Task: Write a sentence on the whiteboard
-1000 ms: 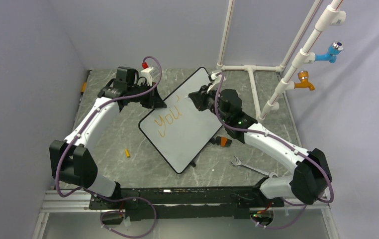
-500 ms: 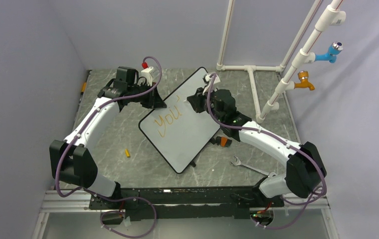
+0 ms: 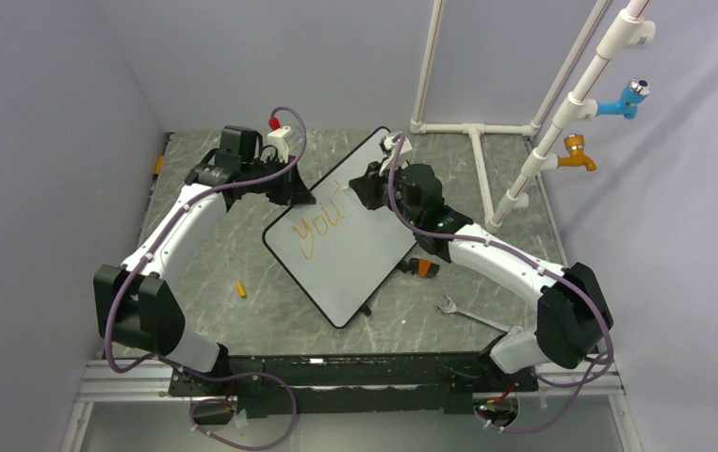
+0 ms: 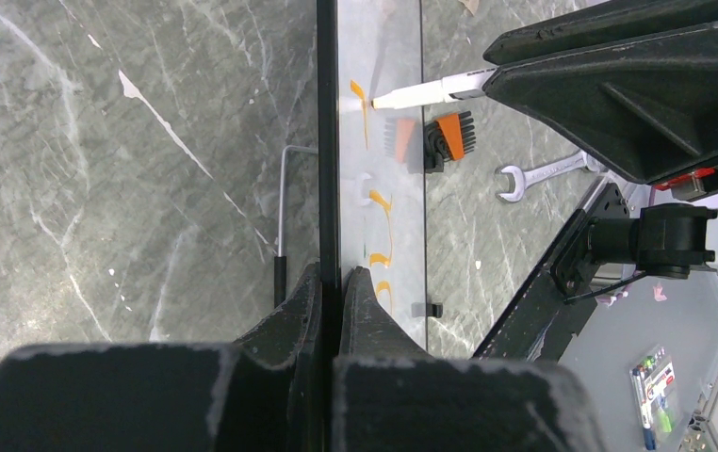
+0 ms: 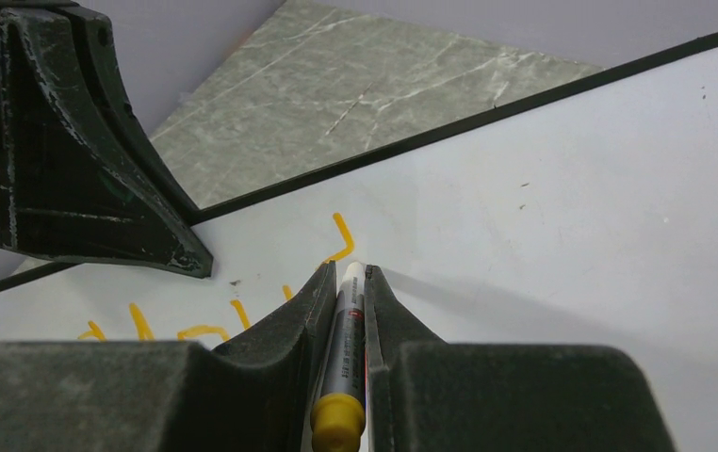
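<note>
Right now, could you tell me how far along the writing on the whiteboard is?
Done: orange "You" and one further stroke of the sentence on the whiteboard. In hand: the left gripper clamps the board's edge, the right gripper holds the marker, tip by that stroke. Left: the remaining words; the board below is blank.

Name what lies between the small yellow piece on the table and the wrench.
The near corner of the whiteboard lies between the small yellow piece and the wrench; the top external view shows it.
</note>
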You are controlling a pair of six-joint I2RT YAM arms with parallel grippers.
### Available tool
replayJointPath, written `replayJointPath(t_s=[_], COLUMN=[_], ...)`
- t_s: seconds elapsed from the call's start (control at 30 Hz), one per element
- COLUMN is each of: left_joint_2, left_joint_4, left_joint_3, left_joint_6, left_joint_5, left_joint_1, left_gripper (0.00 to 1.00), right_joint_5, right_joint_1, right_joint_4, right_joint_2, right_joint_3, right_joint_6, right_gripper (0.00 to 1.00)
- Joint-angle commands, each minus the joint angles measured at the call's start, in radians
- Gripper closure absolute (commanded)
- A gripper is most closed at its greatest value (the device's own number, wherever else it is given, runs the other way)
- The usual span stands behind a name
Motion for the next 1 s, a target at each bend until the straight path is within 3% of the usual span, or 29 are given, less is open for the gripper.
replayJointPath(t_s=[0.0,0.97], left_joint_2=[-0.014,-0.018], left_joint_4=[-0.023,-0.022], left_joint_3=[-0.009,-0.013], left_joint_6=[0.121,0.121], left_joint_5=[-0.112,-0.114], left_joint_1=[-0.009,-0.012], left_gripper=[1.00,1.00], right_joint_5=[-0.015,0.050], right_joint_1=[-0.001,-0.001], right_joint_4=[0.024,0.000], right_joint_2=[0.008,-0.021], right_joint_3=[0.048,-0.085], right_joint_6=[0.001,-0.014], right_gripper=[1.00,1.00])
